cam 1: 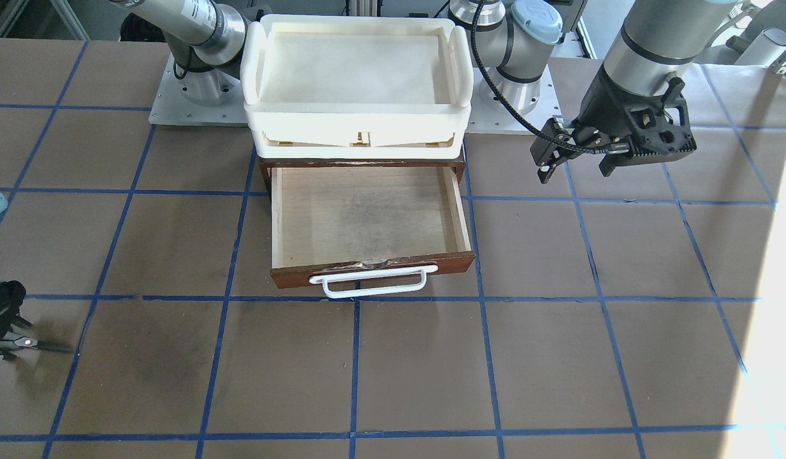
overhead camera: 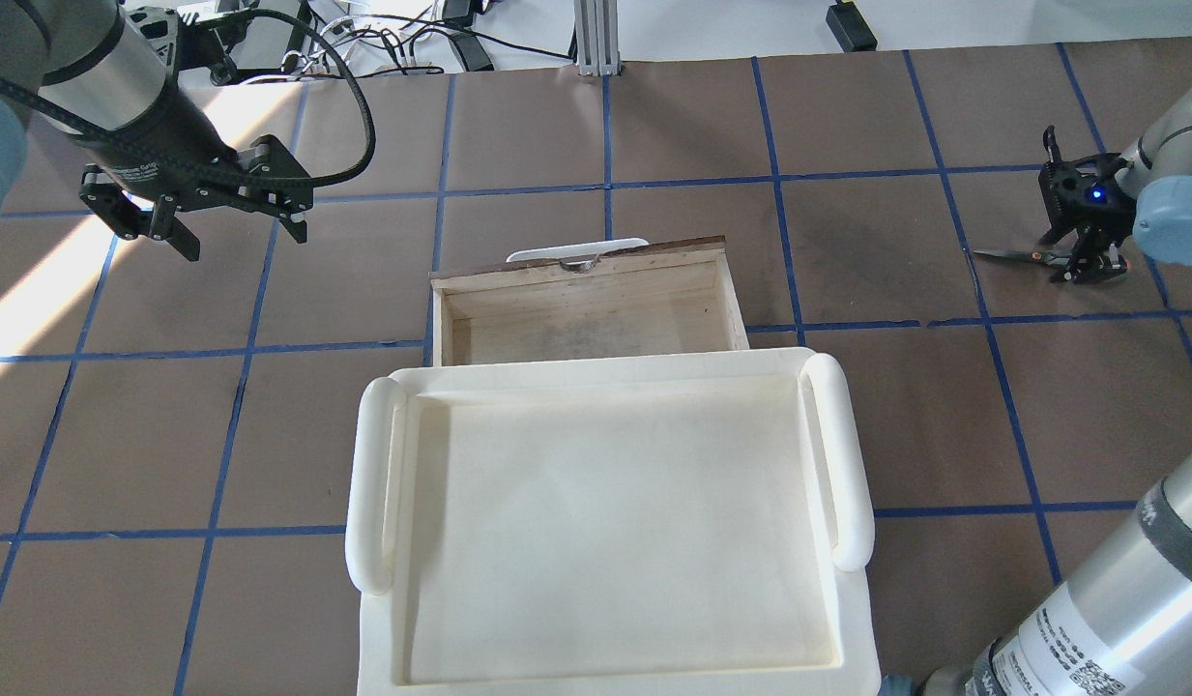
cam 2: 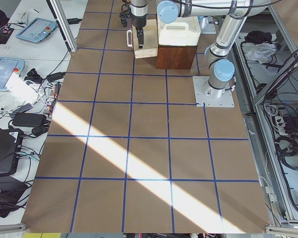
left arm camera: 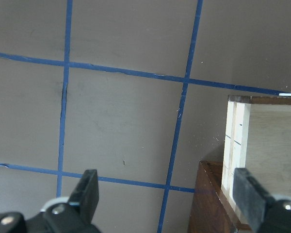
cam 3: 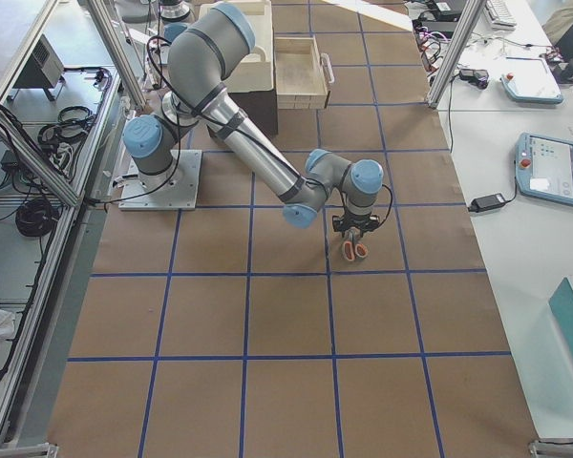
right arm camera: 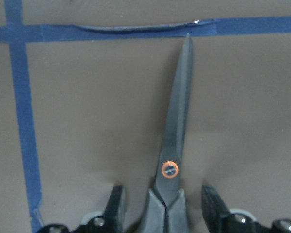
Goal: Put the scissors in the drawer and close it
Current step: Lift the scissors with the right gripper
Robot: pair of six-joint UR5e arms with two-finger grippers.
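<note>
The scissors (right arm camera: 170,170) lie flat on the brown table, blades closed, tips pointing at a blue tape line. They also show in the front view (cam 1: 41,345) and the overhead view (overhead camera: 1016,255). My right gripper (right arm camera: 164,211) is low over their handle end, open, one finger on each side with a gap to each. Only their orange loops (cam 3: 354,250) show in the right-side view. The drawer (cam 1: 367,217) is pulled out and holds nothing; its dark front carries a white handle (cam 1: 367,282). My left gripper (cam 1: 576,171) hangs open and empty beside the drawer (left arm camera: 262,145).
A cream-white plastic tray (overhead camera: 605,522) sits on top of the dark wood cabinet (left arm camera: 211,204) that the drawer slides from. Blue tape lines grid the table. The right arm (cam 3: 258,153) stretches far out from its base.
</note>
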